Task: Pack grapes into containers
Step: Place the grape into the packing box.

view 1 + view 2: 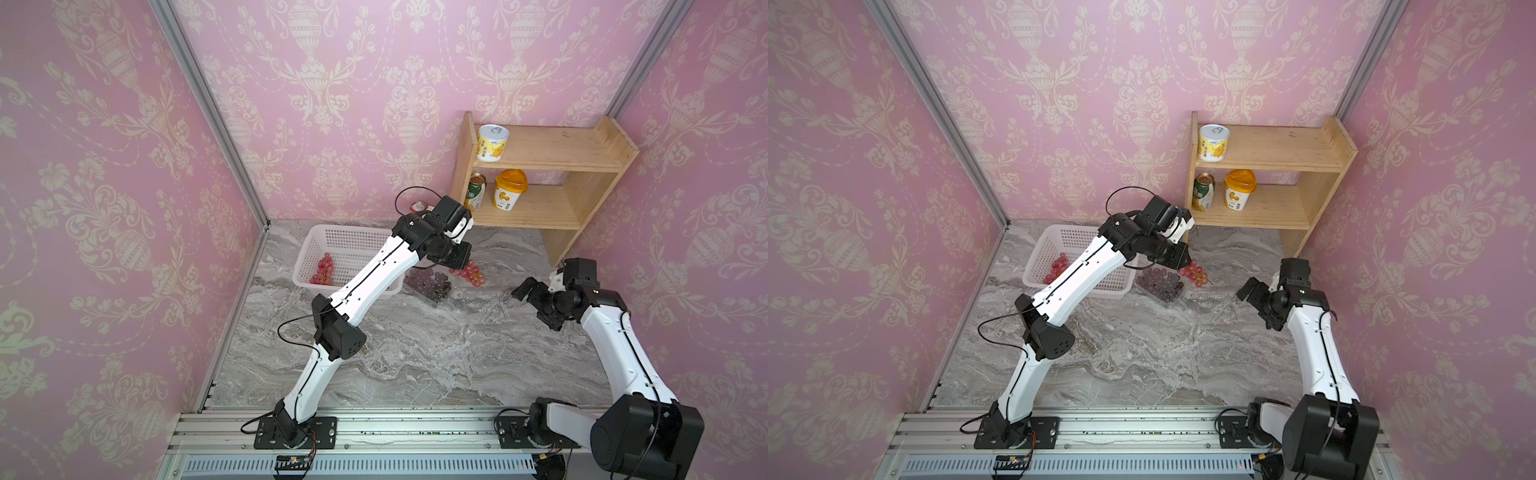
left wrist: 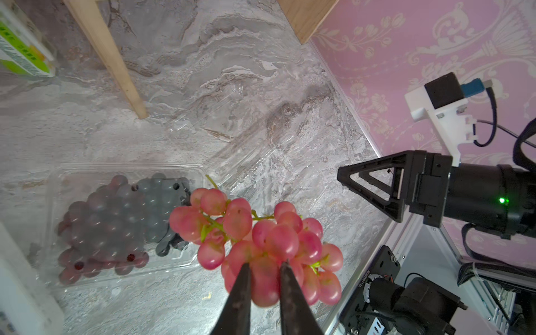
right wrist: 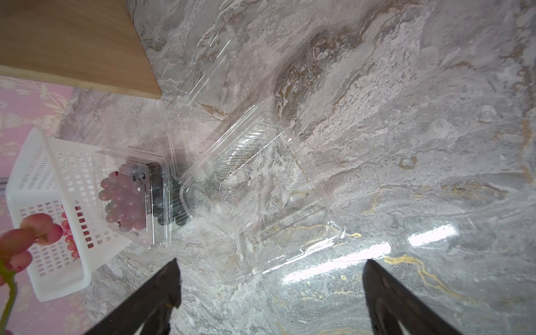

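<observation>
My left gripper (image 2: 265, 264) is shut on a light pink-red bunch of grapes (image 2: 261, 237), which hangs above the table; in both top views the bunch (image 1: 469, 272) (image 1: 1195, 274) shows just beyond the left wrist. Beside it lies a closed clear container (image 2: 116, 220) (image 1: 430, 284) holding dark red-purple and near-black grapes. An empty clear container (image 3: 261, 197) lies open on the marble, between that one and my right gripper. My right gripper (image 3: 271, 262) (image 1: 530, 305) stands open and empty, short of the empty container. Another pink-red bunch (image 1: 323, 269) lies in the white basket.
The white perforated basket (image 1: 345, 241) stands at the back left, partly under the left arm. A wooden shelf (image 1: 540, 174) at the back right carries yellow tubs and a can. A red-topped can (image 1: 419, 205) stands behind the left wrist. Pink walls close in both sides.
</observation>
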### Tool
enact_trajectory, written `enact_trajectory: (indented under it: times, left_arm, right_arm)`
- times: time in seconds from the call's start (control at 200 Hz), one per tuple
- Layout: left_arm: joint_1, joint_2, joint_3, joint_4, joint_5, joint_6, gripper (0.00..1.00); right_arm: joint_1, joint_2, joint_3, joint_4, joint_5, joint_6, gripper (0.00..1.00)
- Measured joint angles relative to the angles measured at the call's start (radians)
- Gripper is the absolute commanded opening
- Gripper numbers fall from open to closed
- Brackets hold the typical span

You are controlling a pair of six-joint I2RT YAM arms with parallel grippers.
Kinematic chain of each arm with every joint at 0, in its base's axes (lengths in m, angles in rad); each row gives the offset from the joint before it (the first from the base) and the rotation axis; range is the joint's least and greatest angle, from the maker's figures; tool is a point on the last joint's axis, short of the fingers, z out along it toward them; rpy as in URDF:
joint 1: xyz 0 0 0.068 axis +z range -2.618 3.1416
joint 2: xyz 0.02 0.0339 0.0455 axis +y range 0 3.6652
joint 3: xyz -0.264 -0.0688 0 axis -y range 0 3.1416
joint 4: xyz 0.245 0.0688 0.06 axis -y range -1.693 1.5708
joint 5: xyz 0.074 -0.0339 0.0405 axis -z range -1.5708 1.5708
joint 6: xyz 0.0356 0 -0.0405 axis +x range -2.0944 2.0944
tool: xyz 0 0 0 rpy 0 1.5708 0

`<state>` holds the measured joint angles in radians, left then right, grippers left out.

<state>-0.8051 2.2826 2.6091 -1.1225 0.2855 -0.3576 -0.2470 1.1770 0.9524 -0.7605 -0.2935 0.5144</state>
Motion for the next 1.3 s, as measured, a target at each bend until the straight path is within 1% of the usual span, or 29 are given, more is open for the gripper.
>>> enact_trajectory:
  times: [0.355,0.49,0.73,0.991,1.301]
  left_arm:
    - [-0.08,0.116,0.001,0.107,0.046,-0.061,0.2]
    - [-0.098,0.152,0.001,0.148,0.055,-0.079,0.2]
    - [-0.102,0.216,0.001,0.219,0.076,-0.119,0.21]
    - [-0.101,0.271,0.001,0.283,0.1,-0.161,0.21]
    - [-0.101,0.293,-0.032,0.368,0.119,-0.19,0.22]
  right_arm:
    - [-0.066,-0.037,-0.036,0.05,-0.067,0.037,0.99]
    - [-0.068,-0.044,-0.049,0.056,-0.083,0.04,0.99]
    - [-0.081,-0.101,-0.091,0.066,-0.097,0.04,0.99]
    - [-0.085,-0.102,-0.115,0.076,-0.119,0.045,0.99]
    - [-0.085,-0.101,-0.141,0.105,-0.13,0.061,0.99]
